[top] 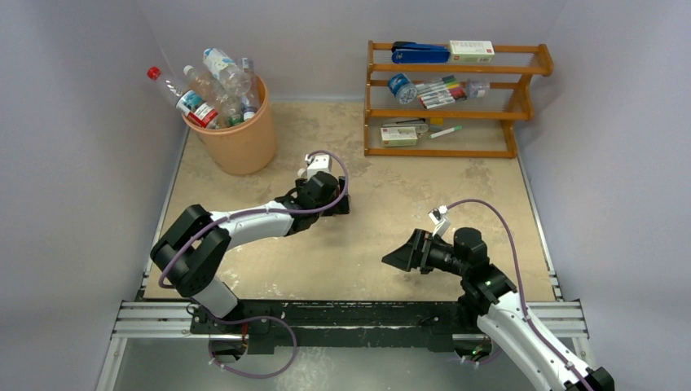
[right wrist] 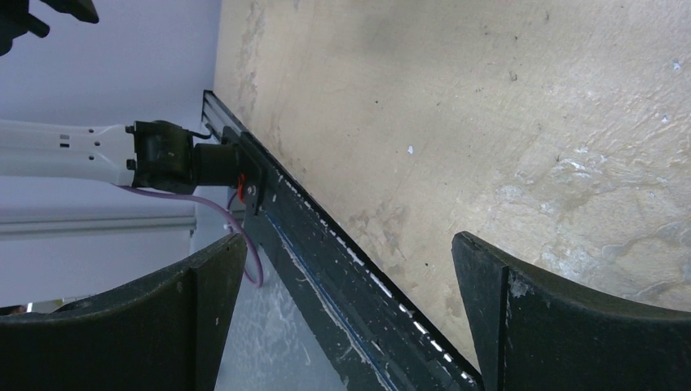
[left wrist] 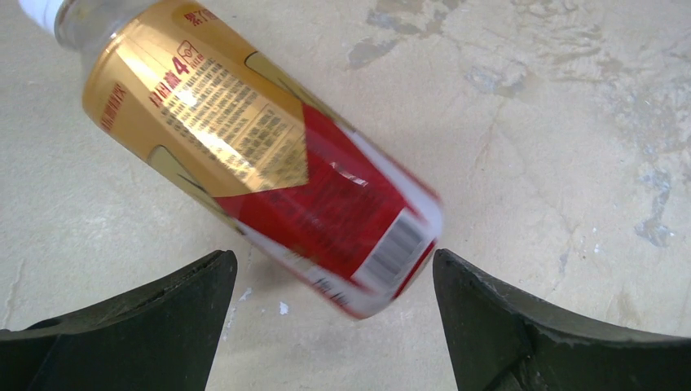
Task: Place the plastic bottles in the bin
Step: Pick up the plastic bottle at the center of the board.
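Note:
A red-and-gold bottle (left wrist: 261, 155) with a white cap lies on the beige table in the left wrist view. My left gripper (left wrist: 334, 269) is open just above it, its fingers on either side of the bottle's base end and not touching it. In the top view the left gripper (top: 334, 202) points down mid-table and hides this bottle. The peach-orange bin (top: 240, 138) stands at the back left, and several clear bottles (top: 216, 90) stick out of its top. My right gripper (top: 399, 259) is open and empty, pointing left above the table; it also shows in the right wrist view (right wrist: 349, 244).
A brown wooden rack (top: 456, 114) with markers, boxes and a blue stapler stands at the back right. A black and metal rail (top: 350, 314) runs along the near edge; it also shows in the right wrist view (right wrist: 326, 269). Grey walls close in the left, back and right.

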Robot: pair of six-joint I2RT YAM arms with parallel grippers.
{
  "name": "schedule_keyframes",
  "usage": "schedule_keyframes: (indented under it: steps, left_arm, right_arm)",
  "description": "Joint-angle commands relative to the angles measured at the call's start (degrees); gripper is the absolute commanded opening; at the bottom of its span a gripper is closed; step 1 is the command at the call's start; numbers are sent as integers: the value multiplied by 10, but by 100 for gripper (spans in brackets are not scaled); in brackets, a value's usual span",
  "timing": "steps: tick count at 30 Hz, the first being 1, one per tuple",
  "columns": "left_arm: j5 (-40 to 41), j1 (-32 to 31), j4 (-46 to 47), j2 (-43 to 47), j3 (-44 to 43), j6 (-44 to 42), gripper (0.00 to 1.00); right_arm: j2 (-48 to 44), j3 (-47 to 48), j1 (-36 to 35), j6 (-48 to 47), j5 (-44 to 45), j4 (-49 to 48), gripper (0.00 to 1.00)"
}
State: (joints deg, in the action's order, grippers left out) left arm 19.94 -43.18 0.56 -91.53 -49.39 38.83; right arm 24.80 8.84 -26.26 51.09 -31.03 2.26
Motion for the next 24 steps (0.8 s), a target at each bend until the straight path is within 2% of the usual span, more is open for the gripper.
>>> schedule_keyframes:
  steps: [1, 13, 24]
  left_arm:
    - [42, 4, 5, 27, 4, 22, 91]
    - [121, 11, -114, -28, -90, 77, 91]
    - [92, 21, -133, -26, -103, 151, 92]
  right_arm:
    - [-1, -3, -1, 4, -5, -26, 98]
    - [17, 0, -1, 2, -4, -34, 98]
    - [58, -8, -1, 1, -11, -77, 98]
